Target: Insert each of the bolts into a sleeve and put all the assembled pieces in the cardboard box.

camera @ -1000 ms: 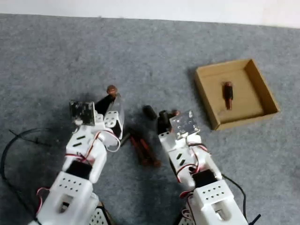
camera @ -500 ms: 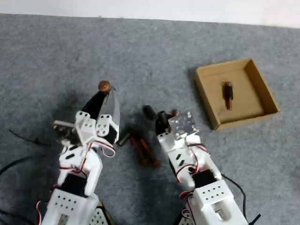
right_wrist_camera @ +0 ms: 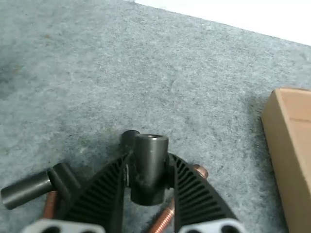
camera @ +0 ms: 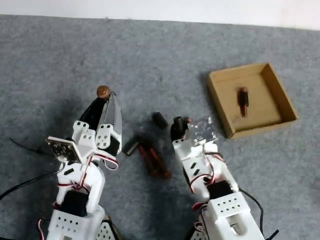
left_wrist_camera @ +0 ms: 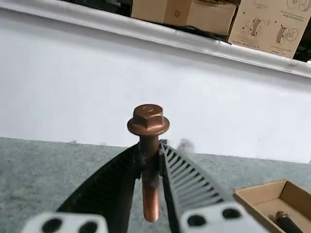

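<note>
My left gripper [camera: 104,98] is shut on a copper bolt [camera: 103,91], held off the grey mat at centre left; in the left wrist view the bolt [left_wrist_camera: 148,145] stands head-up between the fingers. My right gripper [camera: 178,125] is shut on a black sleeve [camera: 177,122], and the right wrist view shows that sleeve [right_wrist_camera: 147,165] upright with its open end up. The cardboard box [camera: 283,96] sits at the right with one assembled piece [camera: 243,100] lying inside. Loose black sleeves [camera: 159,119] [camera: 131,146] and loose bolts [camera: 154,159] lie between the two arms.
The grey mat [camera: 165,55] has free room behind and to the left of the arms. A white wall [left_wrist_camera: 146,68] runs along its far edge. Black cables [camera: 22,146] trail beside the left arm's base. The box edge [right_wrist_camera: 291,145] is close to my right gripper.
The left arm has risen and shifted slightly left with the bolt, its wrist turning. The right gripper has shifted slightly right with the sleeve.
</note>
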{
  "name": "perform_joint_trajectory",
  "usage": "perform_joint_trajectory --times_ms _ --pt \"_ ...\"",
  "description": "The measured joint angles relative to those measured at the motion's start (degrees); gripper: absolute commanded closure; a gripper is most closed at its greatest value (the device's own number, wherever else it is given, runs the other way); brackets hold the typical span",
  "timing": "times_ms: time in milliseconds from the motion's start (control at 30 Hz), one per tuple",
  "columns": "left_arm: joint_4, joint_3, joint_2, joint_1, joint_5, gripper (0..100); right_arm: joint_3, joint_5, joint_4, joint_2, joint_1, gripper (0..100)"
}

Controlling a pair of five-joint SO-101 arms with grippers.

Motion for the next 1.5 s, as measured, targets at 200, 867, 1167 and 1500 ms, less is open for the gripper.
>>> perform_joint_trajectory --times_ms 200,867,1167,1500 --pt "0.18 0.00 -0.09 0.09 0.00 99 1.41 0.00 0.00 -7.74 0.00 98.9" --pt "2.02 0.00 -0.09 13.01 0.00 99 5.98 0.26 13.19 -36.31 -9.85 99.0" --pt "-0.44 0.00 -0.09 12.75 5.98 99 5.98 9.49 15.21 -36.31 -11.34 99.0" --pt "-0.62 0.00 -0.09 14.77 8.09 99 5.98 9.93 15.21 -36.31 -11.52 99.0"
